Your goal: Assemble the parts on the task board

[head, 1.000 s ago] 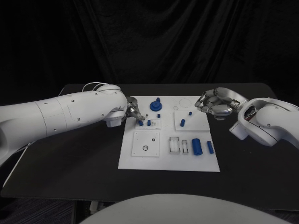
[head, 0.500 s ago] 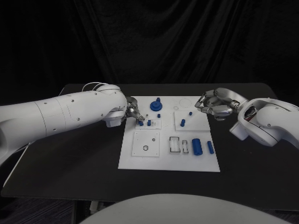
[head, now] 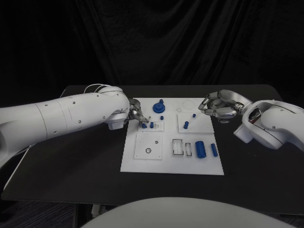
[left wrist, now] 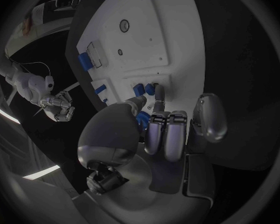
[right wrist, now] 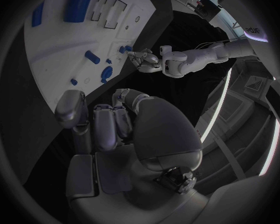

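**Two hands at the board, the left one working the pegs**

Two hands flank the task board [head: 171, 156]. The left hand [head: 134, 115] sits at the board's left edge with its fingertips [left wrist: 157, 92] down among a pair of small blue pegs [head: 147, 125] standing upright in a clear holder; the left wrist view shows the fingers curled close about them, one fingertip touching a peg, though whether it pinches that peg or only rests against it I cannot tell. The pegs lie directly ahead of that hand's fingers, their long axes vertical, so the coming move probably turns on a straight lift or a straight press along that axis.

The right hand [head: 216, 106] hovers off the board's far right corner, fingers curled inward with nothing visible in them, well apart from the pegs. A blue knob [head: 159, 106] stands just beyond the left hand. A large blue cylinder [head: 200, 148] and a slimmer blue bar [head: 213, 149] lie flat on the board's near part, nearer the right arm.
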